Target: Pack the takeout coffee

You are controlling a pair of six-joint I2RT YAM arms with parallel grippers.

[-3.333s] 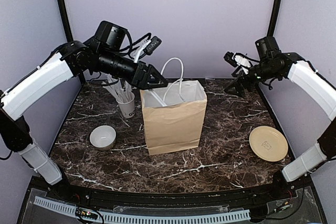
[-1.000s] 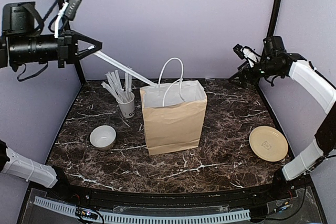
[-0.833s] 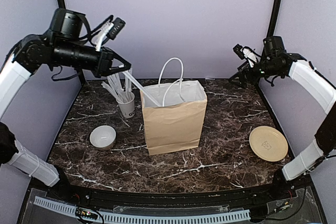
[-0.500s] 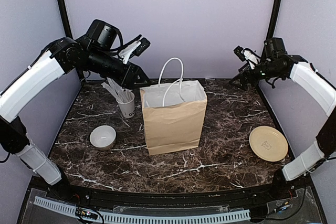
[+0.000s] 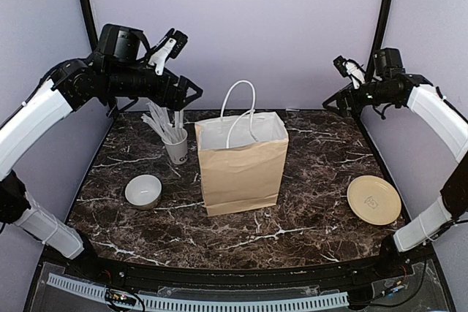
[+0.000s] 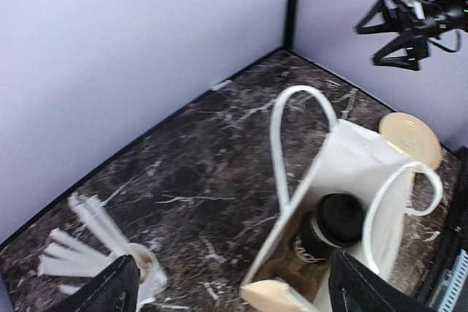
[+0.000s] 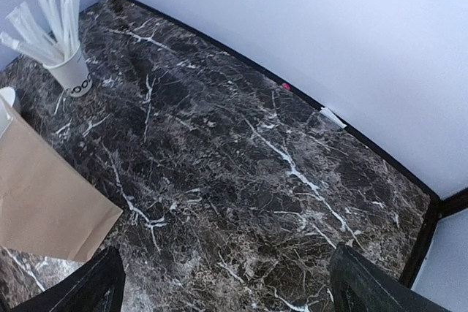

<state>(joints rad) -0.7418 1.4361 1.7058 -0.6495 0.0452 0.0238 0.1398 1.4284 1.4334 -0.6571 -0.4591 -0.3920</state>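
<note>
We find the small black lidded paper cup (image 6: 333, 226) standing lid-up inside the tall brown paper bag (image 5: 241, 169), below and right of our nearer left gripper (image 5: 191, 96), spread and empty; the right gripper (image 5: 335, 101) likewise.

The left arm (image 5: 40, 118) rises from its base at the near left, its white link slanting up and inward. From there the black forearm reaches rightward, roughly level, and ends in the left gripper (image 5: 191, 96), held high and pointing toward the middle. Its fingers (image 6: 117, 291) stand wide apart at the lower corners of the wrist view, with nothing between them. The right arm (image 5: 435, 111) climbs from the near right, folds at a high elbow and stretches back and leftward. The right gripper (image 5: 333, 104) hangs raised at the far right, tipped slightly down, its own fingers likewise spread wide and empty.
</note>
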